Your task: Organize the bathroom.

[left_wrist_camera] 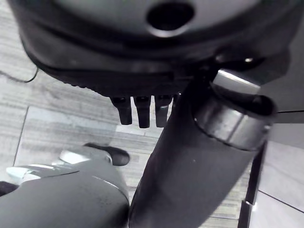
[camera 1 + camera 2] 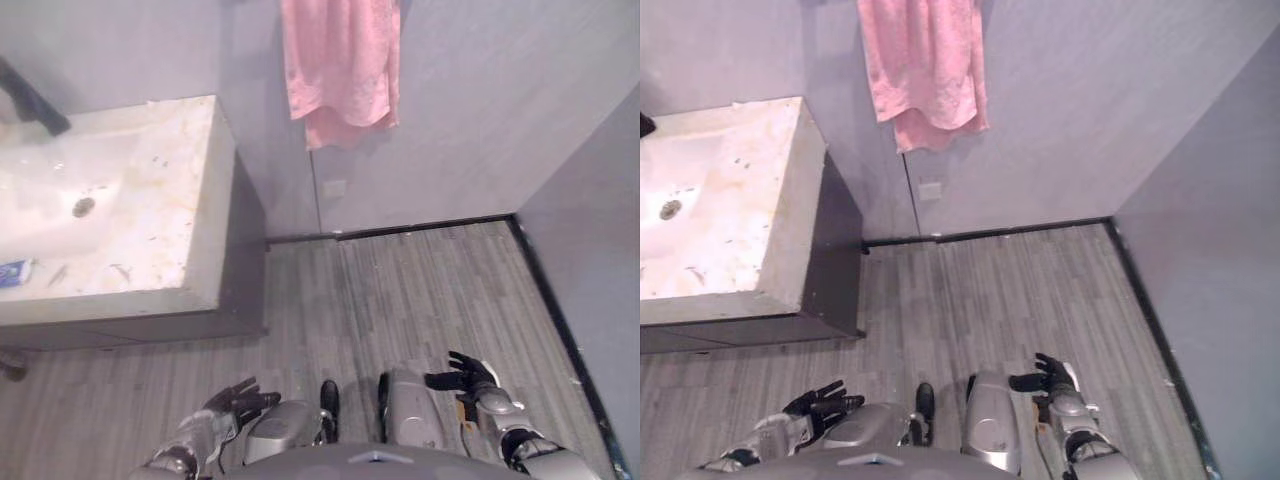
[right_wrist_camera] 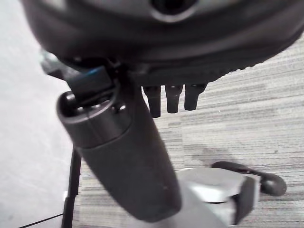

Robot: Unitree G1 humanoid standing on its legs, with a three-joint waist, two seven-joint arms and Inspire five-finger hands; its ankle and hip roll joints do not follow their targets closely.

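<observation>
Nearest, the left hand (image 2: 238, 402) and right hand (image 2: 466, 376) are held low over the floor (image 2: 400, 290), fingers loosely apart and nothing grasped. Farther left, a small blue item (image 2: 14, 272) lies on the sink surface (image 2: 190, 200). Farthest, a pink towel (image 2: 342, 65) hangs bunched on the wall; it could be straightened once approached squarely.

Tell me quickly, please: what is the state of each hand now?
Left hand: open, fingers relaxed, holding nothing, low by the floor.
Right hand: open, fingers relaxed, holding nothing, low by the floor.
</observation>
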